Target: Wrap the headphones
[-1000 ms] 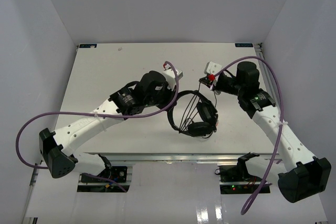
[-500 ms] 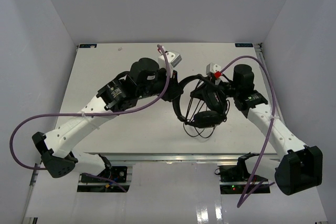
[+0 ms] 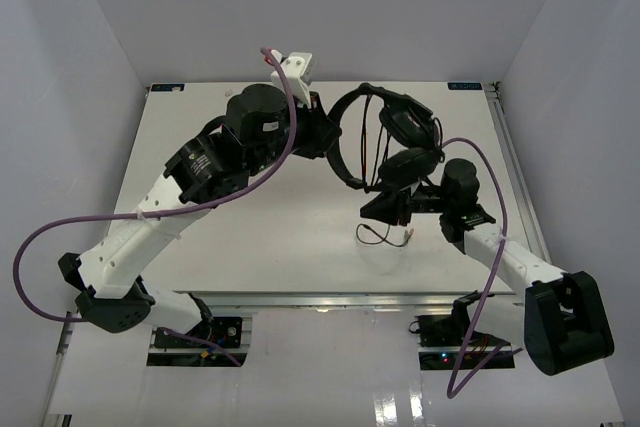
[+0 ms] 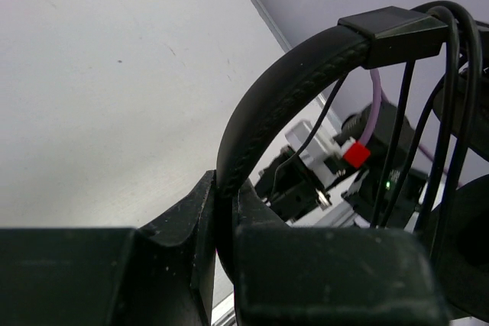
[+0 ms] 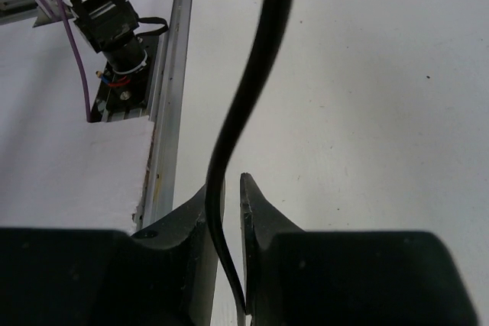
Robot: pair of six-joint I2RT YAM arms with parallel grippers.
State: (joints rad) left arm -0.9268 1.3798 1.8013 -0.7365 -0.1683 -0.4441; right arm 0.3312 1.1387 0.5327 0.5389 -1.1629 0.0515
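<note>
Top external view: headphones hang above the surface
Left claw: clenched on the headband
Right claw: cord between its fingers (grip cannot be told)

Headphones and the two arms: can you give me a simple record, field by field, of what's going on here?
Headphones: held up above the table, earcups hanging
Left fingers: clamped on the headband
Right fingers: cord runs between them with a slim gap beside it; firmness of grip unclear
Cord end: loose loop dangling above the table
Wrapping: several strands cross the headband's arc; not finished
</note>
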